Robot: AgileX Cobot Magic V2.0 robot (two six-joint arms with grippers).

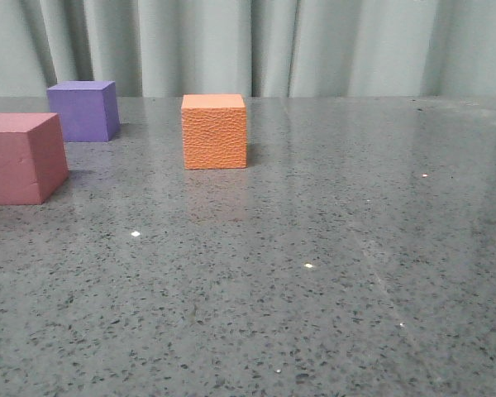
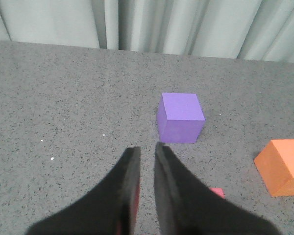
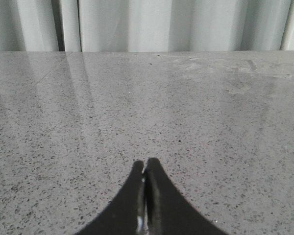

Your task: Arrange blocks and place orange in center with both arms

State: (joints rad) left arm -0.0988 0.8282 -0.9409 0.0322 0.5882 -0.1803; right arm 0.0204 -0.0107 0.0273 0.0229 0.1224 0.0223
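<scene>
Orange cube (image 1: 214, 131) at mid-table, left gripper (image 2: 147, 152) jaws nearly together on nothing, hovering near the purple cube (image 1: 83, 110) at far left, right gripper (image 3: 145, 165) jaws pressed together over bare speckled table (image 1: 331, 273), pink-red cube (image 1: 21, 157) nearer, at left edge.

orange cube (image 1: 214, 131): pebbled, matte foam | table (image 1: 331, 273): glossy speckled stone | curtain (image 1: 314, 45): cloth

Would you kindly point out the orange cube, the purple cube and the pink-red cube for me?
orange cube (image 1: 214, 136), front view, on its pebbled front face.
purple cube (image 2: 181, 107), left wrist view, on its top face.
pink-red cube (image 1: 12, 168), front view, on its front face.
</scene>
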